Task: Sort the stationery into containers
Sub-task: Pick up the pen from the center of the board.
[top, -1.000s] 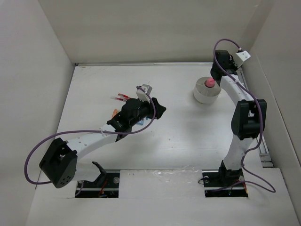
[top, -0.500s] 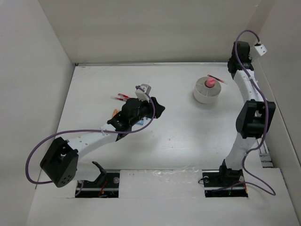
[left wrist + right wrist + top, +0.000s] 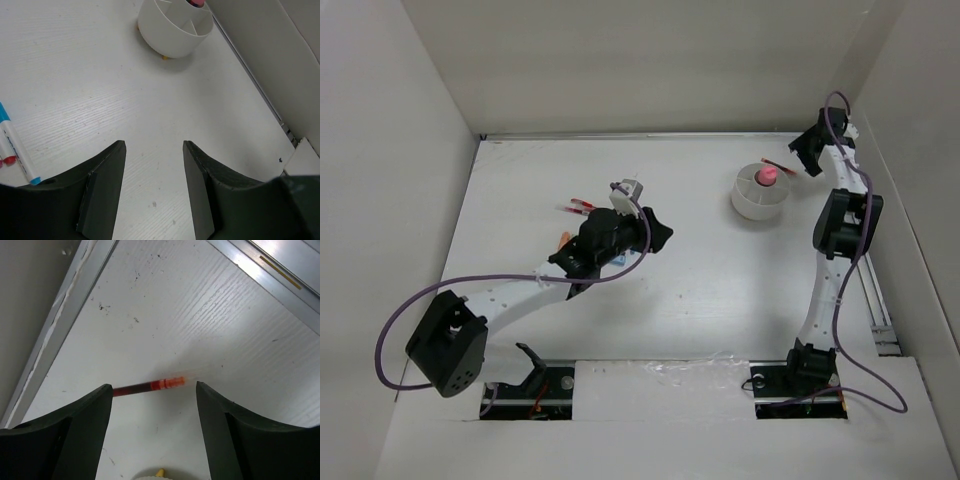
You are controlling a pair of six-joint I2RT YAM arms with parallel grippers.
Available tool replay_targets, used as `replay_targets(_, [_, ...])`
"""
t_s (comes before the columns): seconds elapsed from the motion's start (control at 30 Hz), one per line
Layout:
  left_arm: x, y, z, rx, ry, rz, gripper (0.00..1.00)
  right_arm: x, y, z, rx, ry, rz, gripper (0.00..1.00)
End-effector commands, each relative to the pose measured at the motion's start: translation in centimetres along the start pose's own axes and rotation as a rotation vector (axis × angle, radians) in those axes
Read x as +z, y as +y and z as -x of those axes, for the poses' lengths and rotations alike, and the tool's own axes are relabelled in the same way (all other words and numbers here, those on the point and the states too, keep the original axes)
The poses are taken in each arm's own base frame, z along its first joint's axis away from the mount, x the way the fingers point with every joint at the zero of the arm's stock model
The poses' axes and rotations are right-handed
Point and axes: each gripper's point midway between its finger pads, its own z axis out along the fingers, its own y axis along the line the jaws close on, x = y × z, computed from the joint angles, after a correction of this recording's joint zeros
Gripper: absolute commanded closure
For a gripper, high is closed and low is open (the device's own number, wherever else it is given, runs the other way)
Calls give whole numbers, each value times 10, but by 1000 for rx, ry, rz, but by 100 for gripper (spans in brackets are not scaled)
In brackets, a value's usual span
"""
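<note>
The round white tub (image 3: 760, 197) stands at the back right of the table, with a pink piece (image 3: 767, 176) upright inside it. A thin red pen (image 3: 780, 166) lies on the table behind the tub, to its right. In the right wrist view this red pen (image 3: 150, 386) shows blurred, free of both fingers. My right gripper (image 3: 810, 152) hangs open just right of the tub. My left gripper (image 3: 656, 232) is open and empty over mid-table; it (image 3: 154, 150) faces the tub (image 3: 175, 30). Two red pens (image 3: 578, 207) lie left of it. A blue-capped marker (image 3: 17, 150) lies at its left.
White walls enclose the table on three sides. A metal rail (image 3: 265, 270) runs along the right wall close to my right gripper (image 3: 153, 390). An orange piece (image 3: 563, 240) lies beside the left arm. A yellow bit (image 3: 159, 472) shows under the tub's base.
My right gripper has come down beside the red pen. The left arm has not moved.
</note>
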Motion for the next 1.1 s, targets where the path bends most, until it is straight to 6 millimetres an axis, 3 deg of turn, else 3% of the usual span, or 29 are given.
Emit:
replay_targets(0.0, [3,-10,6,-9,-18,-50,54,-15,30,24,11,15,154,26])
replay_targets(0.1, [5,-10,4,-9,-14,-58,54,-7,32,17,9,40,166,26])
replay_targets(0.27, [5,-10,5,-9,-14,-58,54,12,22,2,6,64,145,36])
replay_targets(0.33, [5,-10,5,-9,-14,-58,54,16,19,7,13,55,143,39])
replay_targets(0.5, [7,-11,6,-9,-14,-58,54,27,15,-7,31,103,130,67])
replay_targets(0.53, [7,-11,6,-9,-14,-58,54,27,14,1,38,90,133,70])
replay_targets(0.9, [3,-15,12,-8,-31,-67,56,34,-17,-16,75,174,25,76])
replay_targets(1.0, [1,-16,15,-7,-39,-72,56,32,-35,-27,60,213,-17,79])
replay_targets(1.03, [1,-16,15,-7,-39,-72,56,37,-46,-41,58,234,-35,79])
replay_targets(1.07, [1,-16,15,-7,-39,-72,56,24,-41,-32,49,213,-15,81])
